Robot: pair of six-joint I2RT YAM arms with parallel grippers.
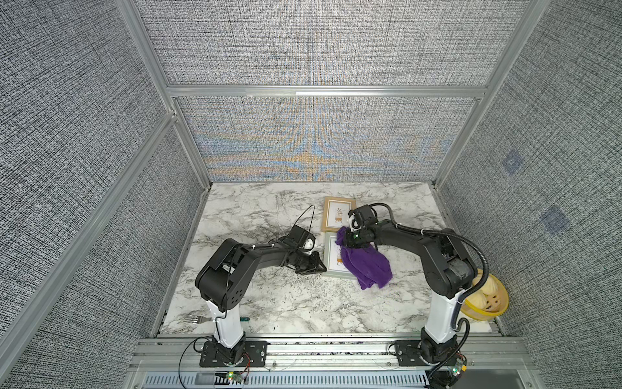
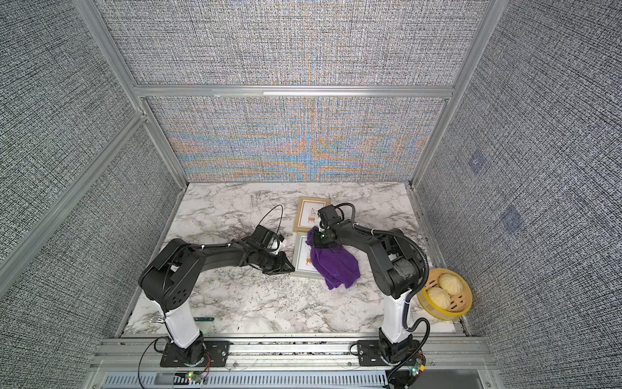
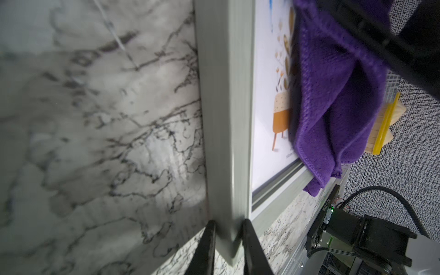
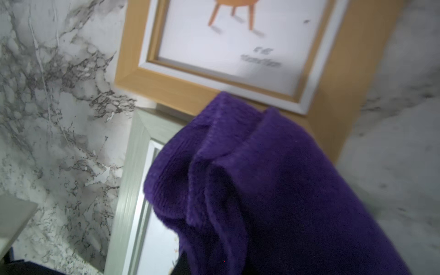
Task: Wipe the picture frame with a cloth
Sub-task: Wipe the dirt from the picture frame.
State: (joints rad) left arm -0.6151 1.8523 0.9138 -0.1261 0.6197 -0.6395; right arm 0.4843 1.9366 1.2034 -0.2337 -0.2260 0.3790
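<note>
Right jaws pinch the purple cloth (image 1: 368,266), draping it across the grey-green picture frame (image 1: 331,261) just right of centre in both top views. Left jaws clamp that frame's lower-left rail, its long axis running up toward the wooden frame (image 1: 338,214).

Fuzzy purple terry cloth (image 4: 285,190), smooth matt grey-green frame (image 3: 223,119), wood-look frame (image 4: 333,95), smooth marble-patterned tabletop (image 1: 269,303)
</note>
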